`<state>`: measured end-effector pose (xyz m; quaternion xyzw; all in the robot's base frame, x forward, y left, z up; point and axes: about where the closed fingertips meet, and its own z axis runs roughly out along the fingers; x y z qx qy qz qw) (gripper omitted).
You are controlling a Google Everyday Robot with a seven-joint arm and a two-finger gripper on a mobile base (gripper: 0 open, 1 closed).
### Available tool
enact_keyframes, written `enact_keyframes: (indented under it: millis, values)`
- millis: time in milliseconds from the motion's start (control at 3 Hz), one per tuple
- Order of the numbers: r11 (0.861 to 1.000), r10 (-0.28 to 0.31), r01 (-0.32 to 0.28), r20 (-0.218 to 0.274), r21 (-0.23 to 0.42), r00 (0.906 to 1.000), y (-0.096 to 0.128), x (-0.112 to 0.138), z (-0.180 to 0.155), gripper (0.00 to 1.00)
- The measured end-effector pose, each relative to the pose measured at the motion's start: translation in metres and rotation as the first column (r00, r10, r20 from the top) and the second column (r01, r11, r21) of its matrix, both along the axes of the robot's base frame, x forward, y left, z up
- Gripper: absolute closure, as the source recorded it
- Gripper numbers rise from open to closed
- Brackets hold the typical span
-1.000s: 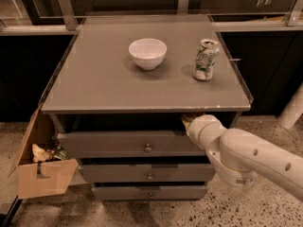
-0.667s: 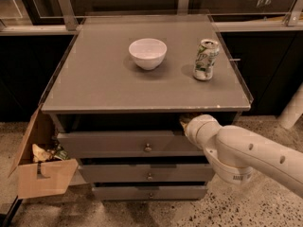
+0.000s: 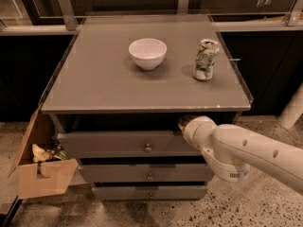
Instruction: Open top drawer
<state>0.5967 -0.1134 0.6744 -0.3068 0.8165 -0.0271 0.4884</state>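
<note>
Grey tabletop (image 3: pixel 94 79) caps three drawers, and the white arm (image 3: pixel 255 152) reaches in from the right. The top drawer (image 3: pixel 109 144) sits just under the tabletop with a dark gap above its front. We judge it barely drawn out, so most of the pull remains. A cardboard box (image 3: pixel 45 176) stands on the floor at left. On top are a white bowl (image 3: pixel 147 53) and a can (image 3: pixel 206 59). The tool (image 3: pixel 182 122) is tucked at the drawer's upper right corner, right of the knob (image 3: pixel 148 147); we cannot tell its grip.
</note>
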Motion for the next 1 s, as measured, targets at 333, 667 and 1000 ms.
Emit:
enact_keyframes:
  millis: [333, 667, 1000]
  values:
    - [0.999, 0.029, -0.030, -0.054, -0.017, 0.9981, -0.0020, -0.0121, -0.0134, 1.00]
    - [0.999, 0.042, -0.044, -0.065, -0.024, 0.9970, -0.0007, -0.0159, -0.0113, 1.00]
    - [0.998, 0.050, -0.052, -0.068, -0.029, 0.9964, 0.0009, -0.0166, -0.0101, 1.00]
